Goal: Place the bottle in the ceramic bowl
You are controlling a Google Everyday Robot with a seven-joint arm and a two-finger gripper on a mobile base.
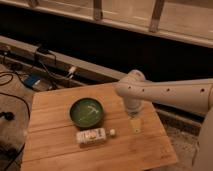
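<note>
The bottle (92, 135) lies on its side on the wooden table (55, 150), white cap pointing right, just in front of the ceramic bowl (87, 111). The bowl is dark green, with pale streaks inside, and holds nothing. My gripper (135, 125) hangs down from the white arm (165, 92) over the table's right part, to the right of the bottle's cap and apart from it. It is open with nothing in it.
Cables and a blue box (31, 80) lie on the floor to the left of the table. A dark wall with a ledge (75, 62) runs behind it. The table's right edge (167, 140) is close to the gripper.
</note>
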